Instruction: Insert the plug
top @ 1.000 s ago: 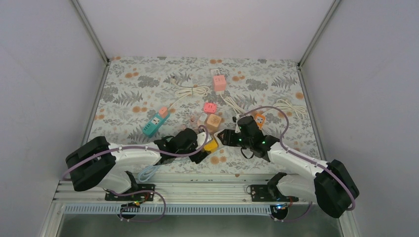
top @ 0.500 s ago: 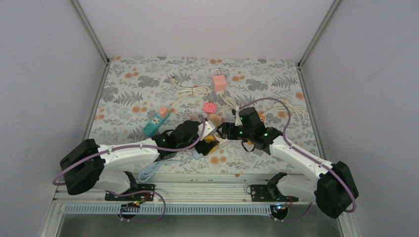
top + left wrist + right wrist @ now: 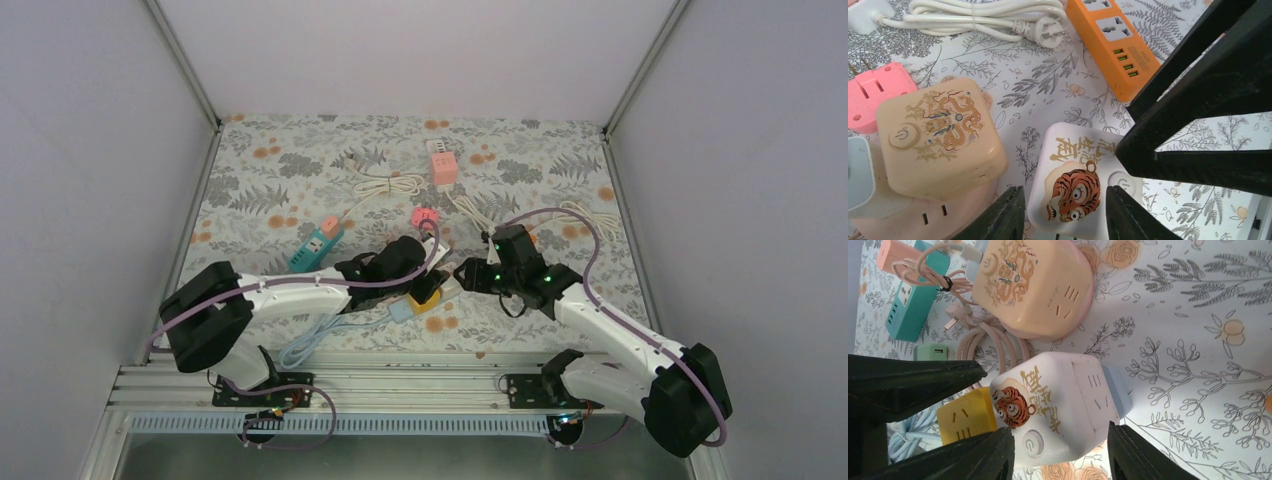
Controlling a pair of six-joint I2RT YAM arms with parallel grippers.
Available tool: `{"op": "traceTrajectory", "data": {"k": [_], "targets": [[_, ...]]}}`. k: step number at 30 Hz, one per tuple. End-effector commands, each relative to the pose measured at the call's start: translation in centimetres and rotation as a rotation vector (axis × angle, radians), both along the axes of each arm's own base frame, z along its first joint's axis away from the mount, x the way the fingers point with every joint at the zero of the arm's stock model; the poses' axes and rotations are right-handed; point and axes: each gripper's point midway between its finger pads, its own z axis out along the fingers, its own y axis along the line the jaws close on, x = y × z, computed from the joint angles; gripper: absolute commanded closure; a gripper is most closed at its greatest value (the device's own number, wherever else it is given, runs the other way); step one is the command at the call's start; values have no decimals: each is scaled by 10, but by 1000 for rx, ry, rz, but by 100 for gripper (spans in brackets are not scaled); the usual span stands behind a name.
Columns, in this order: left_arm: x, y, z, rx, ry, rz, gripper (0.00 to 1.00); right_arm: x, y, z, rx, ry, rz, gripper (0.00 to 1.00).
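Note:
A white socket cube with a tiger picture (image 3: 1083, 175) (image 3: 1058, 405) sits on a light blue power strip between both arms. A yellow cube adapter (image 3: 965, 415) (image 3: 425, 298) sits tight against its side, its prongs hidden. My left gripper (image 3: 1064, 196) (image 3: 430, 275) is at the tiger cube, fingers (image 3: 1008, 215) still closing toward its two sides. My right gripper (image 3: 1058, 432) (image 3: 468, 277) is closing on the same cube crosswise, fingers (image 3: 1143, 450) at its edges. A white corded plug (image 3: 1048, 35) lies loose farther back.
A cream dragon cube (image 3: 938, 135) (image 3: 1033, 285) stands just beside the tiger cube, with a pink adapter (image 3: 873, 92) behind it. An orange strip (image 3: 1113, 40), a teal strip (image 3: 315, 245), a pink strip (image 3: 442, 163) and coiled cords (image 3: 385, 183) lie around.
My left gripper moved away from the yellow adapter and farther from the bases, onto the tiger cube. Both grippers narrowed their jaws toward that cube. The right gripper shifted slightly.

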Motion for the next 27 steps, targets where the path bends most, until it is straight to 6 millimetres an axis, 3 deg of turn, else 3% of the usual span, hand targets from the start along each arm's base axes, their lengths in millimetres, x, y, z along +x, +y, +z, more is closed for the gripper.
{"op": "traceTrajectory", "data": {"k": [1, 10, 20, 27], "targets": [[6, -9, 9, -22, 1, 3, 60, -6, 1, -5, 17, 34, 18, 53], [0, -7, -20, 48, 35, -36, 65, -17, -1, -27, 14, 113, 11, 57], [-13, 2, -58, 189, 63, -73, 69, -19, -20, -50, -77, 176, -78, 62], [-30, 20, -89, 267, 108, -82, 71, -40, -38, -87, -121, 285, -166, 62]]}}
